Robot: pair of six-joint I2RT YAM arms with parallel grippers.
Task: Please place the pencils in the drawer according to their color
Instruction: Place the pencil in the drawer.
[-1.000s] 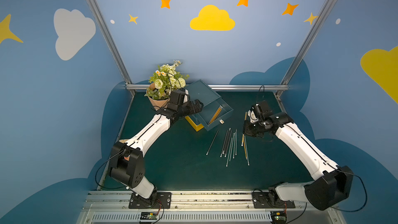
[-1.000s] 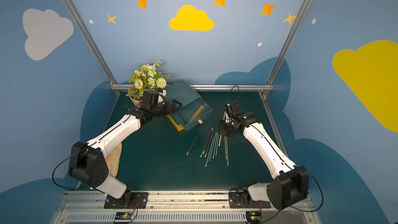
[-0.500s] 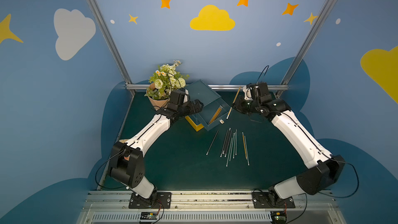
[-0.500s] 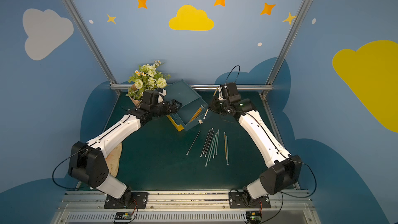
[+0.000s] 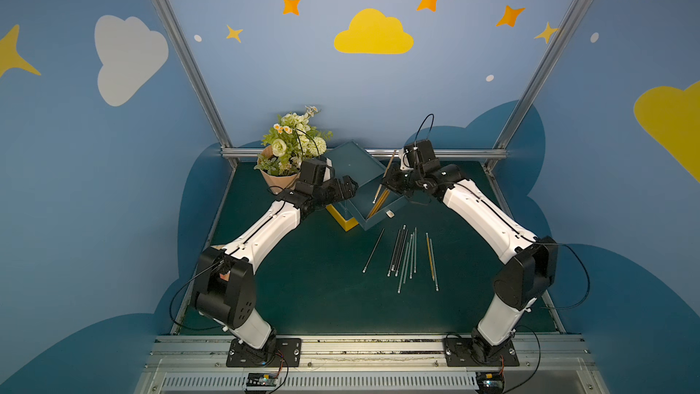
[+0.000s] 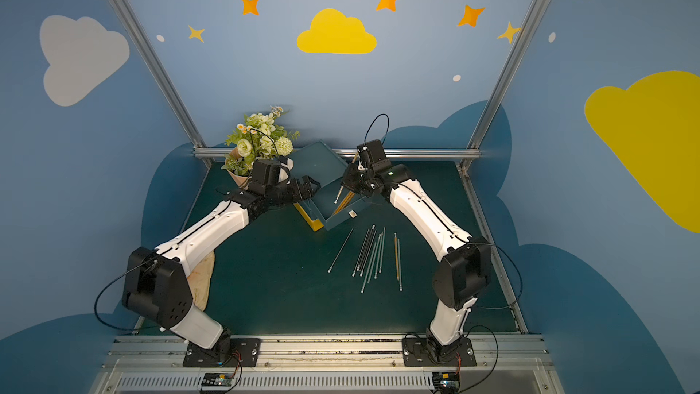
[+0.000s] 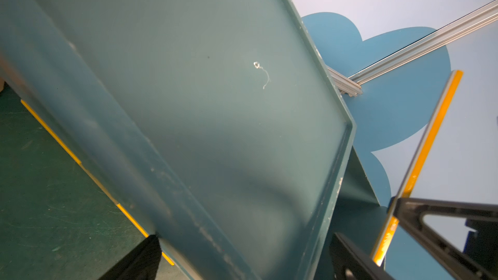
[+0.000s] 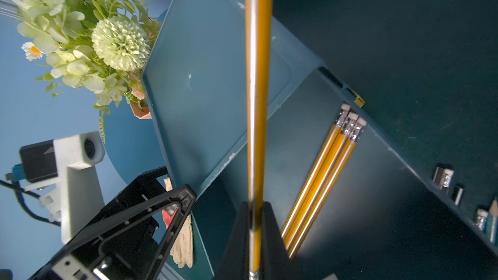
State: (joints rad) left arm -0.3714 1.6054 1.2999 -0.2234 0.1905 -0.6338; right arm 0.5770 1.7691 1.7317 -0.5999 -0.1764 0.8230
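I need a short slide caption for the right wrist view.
Right pincer grips a yellow pencil above the open drawer, where three yellow pencils lie.

Potted flowers (image 5: 292, 144), beige glove (image 6: 202, 278)

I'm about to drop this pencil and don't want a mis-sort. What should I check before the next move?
1. Grip: right tool shut on yellow pencil: ok.
2. Target: drawer open beneath it: ok.
3. Colour: drawer pencils all yellow, matching: ok.
4. Alignment: yellow pencil crosses the drawer pencils at an angle: not ok.
5. Support: left tool gripping the teal panel: cannot tell.
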